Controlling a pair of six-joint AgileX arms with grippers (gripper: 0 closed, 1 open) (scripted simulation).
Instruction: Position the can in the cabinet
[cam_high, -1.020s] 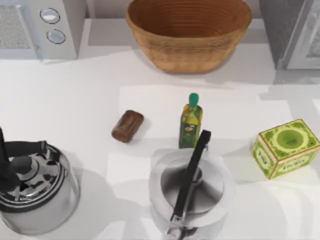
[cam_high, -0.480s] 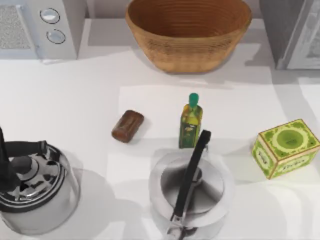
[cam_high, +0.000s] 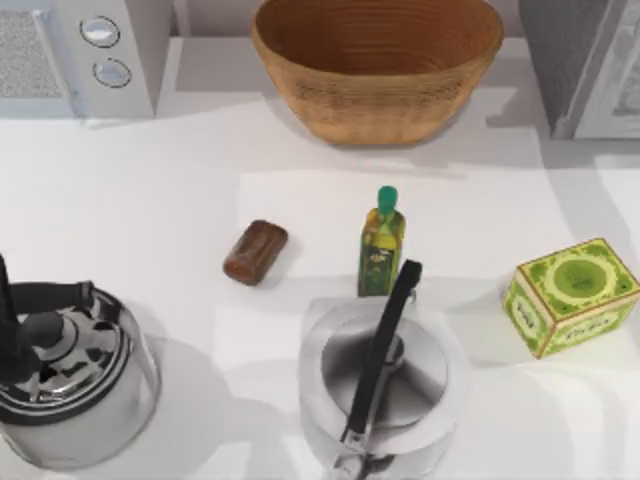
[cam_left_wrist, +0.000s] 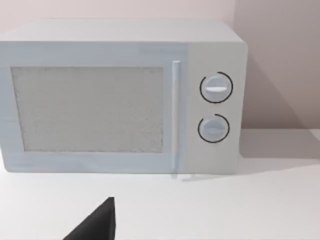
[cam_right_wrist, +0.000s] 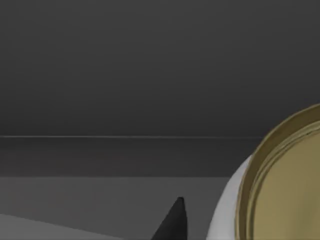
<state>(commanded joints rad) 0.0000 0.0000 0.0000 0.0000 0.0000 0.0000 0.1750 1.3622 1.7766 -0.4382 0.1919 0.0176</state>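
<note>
Even, bright light over the white table (cam_high: 150, 200); shadows soft.
Pale shadows pool under basket (cam_high: 377, 65) and kettles (cam_high: 70, 375); right wrist view dim and grey.

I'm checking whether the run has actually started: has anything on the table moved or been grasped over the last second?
Nothing on the table visibly moved, and nothing was grasped or released. The brown item lies where it lay, left of the oil bottle, with the green box, basket and both kettles unchanged.
</note>
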